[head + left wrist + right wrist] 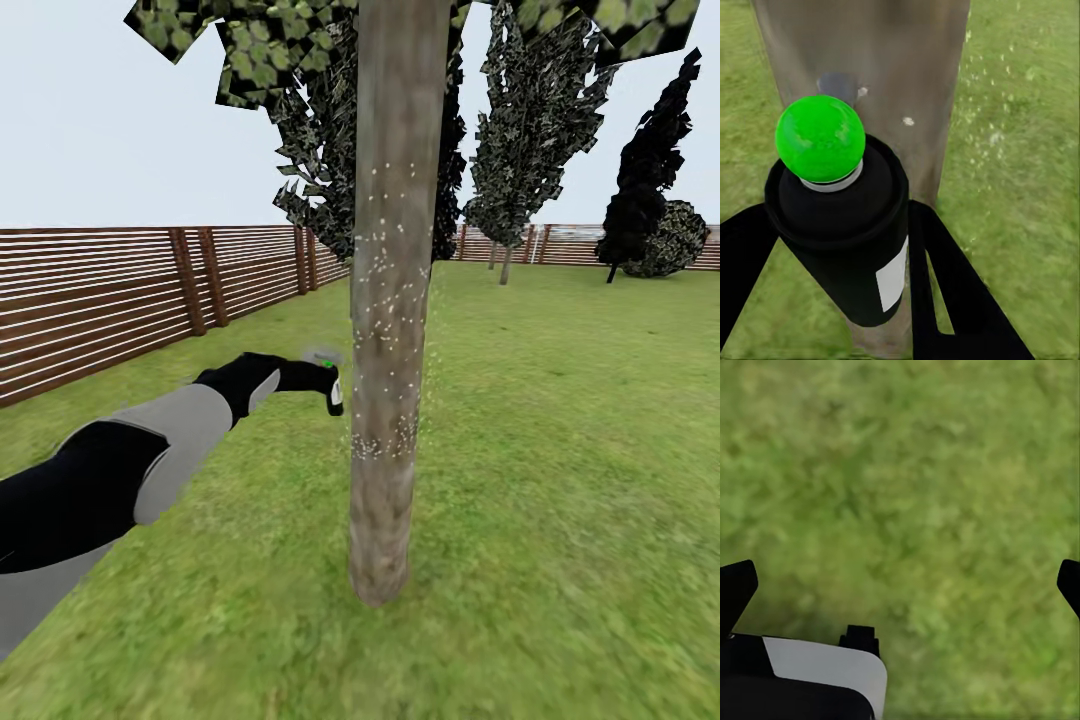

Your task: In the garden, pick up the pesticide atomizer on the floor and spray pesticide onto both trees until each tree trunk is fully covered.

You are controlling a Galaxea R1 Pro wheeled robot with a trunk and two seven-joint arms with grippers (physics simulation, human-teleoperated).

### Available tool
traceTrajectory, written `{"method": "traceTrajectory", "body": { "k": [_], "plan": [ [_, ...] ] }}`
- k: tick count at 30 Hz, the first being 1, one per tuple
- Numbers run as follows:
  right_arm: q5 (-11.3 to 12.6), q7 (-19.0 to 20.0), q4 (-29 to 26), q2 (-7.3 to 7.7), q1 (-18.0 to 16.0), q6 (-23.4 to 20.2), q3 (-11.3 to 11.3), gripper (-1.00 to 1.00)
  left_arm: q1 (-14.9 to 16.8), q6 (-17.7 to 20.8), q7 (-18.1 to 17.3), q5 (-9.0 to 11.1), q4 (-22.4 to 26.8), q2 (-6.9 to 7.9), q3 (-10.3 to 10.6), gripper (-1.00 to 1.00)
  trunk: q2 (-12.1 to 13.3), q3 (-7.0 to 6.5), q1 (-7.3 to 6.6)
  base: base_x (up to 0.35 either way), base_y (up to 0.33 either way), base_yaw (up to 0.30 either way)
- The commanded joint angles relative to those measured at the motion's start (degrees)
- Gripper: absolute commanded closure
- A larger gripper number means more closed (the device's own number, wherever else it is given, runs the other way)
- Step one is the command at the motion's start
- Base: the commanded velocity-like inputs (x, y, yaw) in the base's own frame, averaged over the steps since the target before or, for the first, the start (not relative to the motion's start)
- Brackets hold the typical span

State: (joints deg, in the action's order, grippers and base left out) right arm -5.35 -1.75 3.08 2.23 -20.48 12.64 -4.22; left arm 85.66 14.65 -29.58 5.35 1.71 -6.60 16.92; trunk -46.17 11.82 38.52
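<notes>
The pesticide atomizer [847, 247] is a black bottle with a white label, and its round top shows green here. My left gripper [844, 277] is shut on it, one dark finger on each side. In the head view the left gripper [330, 385] holds the atomizer [332, 382] just left of a thick grey-brown tree trunk [390, 300], close to the bark. White droplets speckle the trunk's middle, and a few hang in the air beside it. The same tree trunk [892, 75] stands right behind the bottle. My right gripper [900, 585] is open above bare grass [915, 487].
A brown slat fence [100, 300] runs along the left and across the back. Dark narrow trees [530, 130] and a dark bush [670, 240] stand far behind. Green lawn [580, 480] spreads to the right of the trunk and in front of it.
</notes>
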Motion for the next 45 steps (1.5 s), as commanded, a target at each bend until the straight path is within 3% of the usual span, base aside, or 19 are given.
{"method": "traceTrajectory", "body": {
  "k": [1, 7, 9, 14, 22, 31, 45],
  "plan": [
    [0.0, 0.0, 0.0, 0.00, 0.0, 0.0, 0.0, -1.00, -1.2, -0.1, 0.7, 0.1, 0.0, -0.11, -0.4, 1.00, 0.0, -0.01, 0.00, 0.000, 0.000, 0.000],
    [0.0, 0.0, 0.0, -0.01, 0.0, 0.0, 0.0, -1.00, -6.0, -0.5, 1.2, 0.2, 0.0, -1.67, -0.3, 1.00, 0.0, -0.01, 0.00, 0.000, 0.000, 0.000],
    [0.0, -0.1, 0.0, 0.02, 0.0, 0.0, 0.0, -1.00, -8.3, -4.3, 1.2, 0.2, 0.0, -1.81, -0.4, 1.00, 0.0, -0.01, 0.00, 0.000, 0.000, 0.000],
    [0.0, -0.1, 0.0, 0.06, 0.0, 0.1, 0.0, -1.00, -15.9, -9.9, 1.2, 0.3, 0.0, -1.89, -0.4, 1.00, 0.0, -0.01, 0.00, 0.000, 0.000, 0.000],
    [0.0, 0.0, 0.0, -0.11, 0.0, 0.1, -0.1, -1.00, -18.0, -11.2, 1.1, 0.4, 0.0, -3.04, -0.4, 1.00, 0.0, -0.01, 0.00, 0.000, 0.000, 0.000],
    [0.1, 0.1, 0.1, -0.21, 1.1, 0.0, 0.0, -1.00, -21.0, -11.3, 1.3, 0.4, 0.0, -2.44, -0.7, 1.00, 0.0, -0.01, 0.00, 0.019, 0.234, 0.000],
    [0.1, 0.1, 0.0, -0.21, 1.3, -0.1, 0.0, -1.00, -21.6, -11.3, 1.3, 0.4, 0.0, -2.41, -0.7, 1.00, 0.0, -0.01, 0.00, 0.140, 0.264, 0.000]
  ]
}}
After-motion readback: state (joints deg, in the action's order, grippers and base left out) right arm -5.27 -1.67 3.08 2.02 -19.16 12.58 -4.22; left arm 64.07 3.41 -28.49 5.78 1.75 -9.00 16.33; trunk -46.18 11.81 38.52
